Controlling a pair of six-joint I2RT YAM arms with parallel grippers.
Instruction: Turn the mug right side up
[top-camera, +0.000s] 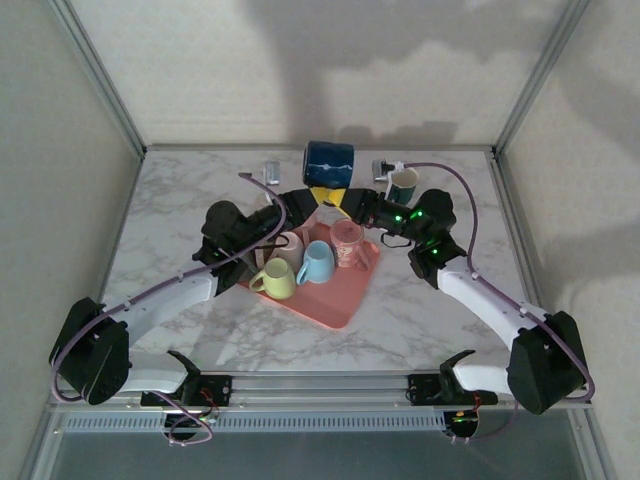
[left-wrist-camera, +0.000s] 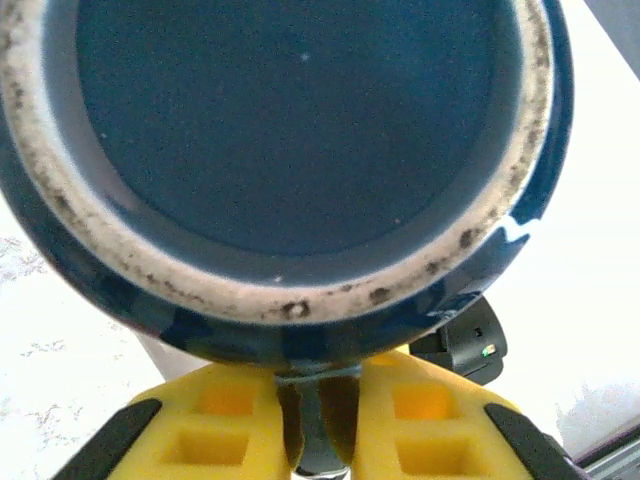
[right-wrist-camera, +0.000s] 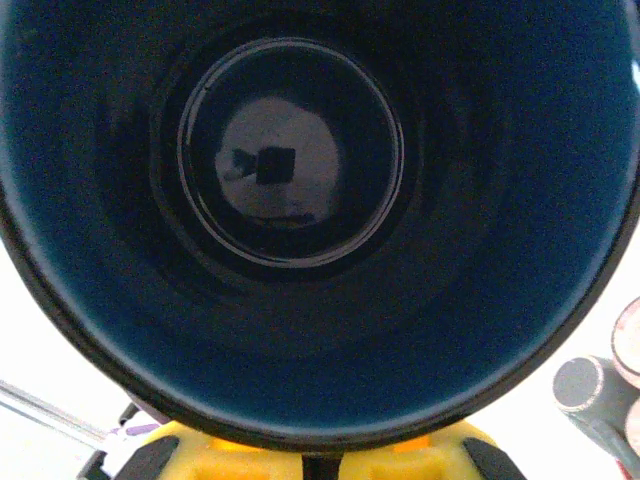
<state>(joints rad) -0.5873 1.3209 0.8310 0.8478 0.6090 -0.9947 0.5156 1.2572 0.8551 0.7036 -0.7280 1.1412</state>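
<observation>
Blue mug (top-camera: 329, 163) at upper centre of the top view, on its side, held between both arms. Right wrist view looks straight into its mouth: glossy dark interior, nothing in it.

Left gripper (left-wrist-camera: 318, 410) is opening around a thin dark-blue part of the mug, under its unglazed base ring.

Right gripper (right-wrist-camera: 320, 452) is clenched just beneath the rim; can't tell whether it pinches the wall.

Pink tray (top-camera: 335, 305) at centre carries a yellow-green mug (top-camera: 275, 280), light blue mug (top-camera: 317, 263), pale pink mug (top-camera: 288, 245) and patterned cup (top-camera: 347, 242), contents unreadable.

Green-and-white mug (top-camera: 403, 183) stands upper right.
</observation>
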